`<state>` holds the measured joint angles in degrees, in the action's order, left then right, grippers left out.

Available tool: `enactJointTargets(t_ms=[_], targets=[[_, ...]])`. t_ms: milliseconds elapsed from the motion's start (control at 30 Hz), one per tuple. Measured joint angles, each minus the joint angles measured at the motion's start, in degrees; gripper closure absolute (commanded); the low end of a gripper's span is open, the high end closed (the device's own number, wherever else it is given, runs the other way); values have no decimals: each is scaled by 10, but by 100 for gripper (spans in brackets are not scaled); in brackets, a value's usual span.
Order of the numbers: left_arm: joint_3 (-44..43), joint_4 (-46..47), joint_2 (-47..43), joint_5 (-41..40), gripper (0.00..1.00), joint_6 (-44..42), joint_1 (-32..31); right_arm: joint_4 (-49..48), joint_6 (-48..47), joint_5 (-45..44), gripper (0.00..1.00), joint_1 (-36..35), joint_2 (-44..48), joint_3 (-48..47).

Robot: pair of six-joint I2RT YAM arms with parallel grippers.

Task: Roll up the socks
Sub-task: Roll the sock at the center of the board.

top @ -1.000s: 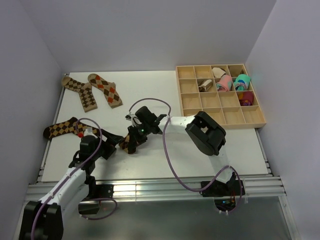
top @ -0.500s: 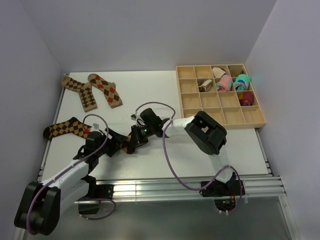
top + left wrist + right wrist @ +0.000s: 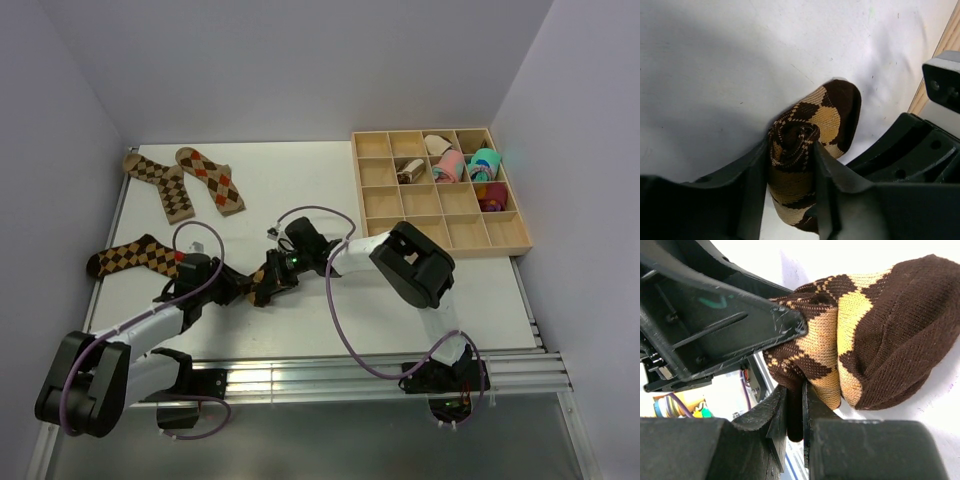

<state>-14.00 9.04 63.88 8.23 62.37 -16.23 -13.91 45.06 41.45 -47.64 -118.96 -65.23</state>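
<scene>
A partly rolled sock [image 3: 835,115], knitted in tan and dark brown argyle, is found close to the near edge of the surface [image 3: 300,180], left of its middle, and is gripped from two sides. The left end effector [image 3: 790,160] is closed on the coiled end, with one finger pressed against each flank of the roll. The right end effector [image 3: 795,405] is almost pressed together, and a thin fold of the same sock is pinched between its fingers. A brown flat sock [image 3: 160,185] and a red-diamond flat sock [image 3: 210,180] are laid at the far left corner, and a third flat sock [image 3: 128,256] is laid by the left edge. A wooden tray [image 3: 420,232] is set at the far right corner.
</scene>
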Motion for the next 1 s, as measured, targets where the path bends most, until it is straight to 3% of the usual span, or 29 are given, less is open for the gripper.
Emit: enactJointTargets(t_ms=[33,67,133,200,333,500,667,1000], targets=[[-3,-6,2,-2,68,-2,0,0,-2,-2,89,0,0,0],[-9,-12,5,-3,76,-2,0,2,-4,-3,79,0,2,0],[-21,-27,9,-6,82,-6,0,7,-13,-14,61,0,8,0],[-36,-44,15,-9,89,-10,-1,17,-27,-33,54,-2,21,2],[-67,-85,31,-19,92,-20,-4,36,-76,-121,42,-13,75,28],[-115,-143,60,-30,92,-35,-5,57,-164,-305,41,-62,176,73],[-144,-176,82,-33,92,-47,-5,9,-264,-453,43,-145,232,105],[-169,-201,103,-31,92,-58,-5,-34,-423,-586,44,-240,197,104]])
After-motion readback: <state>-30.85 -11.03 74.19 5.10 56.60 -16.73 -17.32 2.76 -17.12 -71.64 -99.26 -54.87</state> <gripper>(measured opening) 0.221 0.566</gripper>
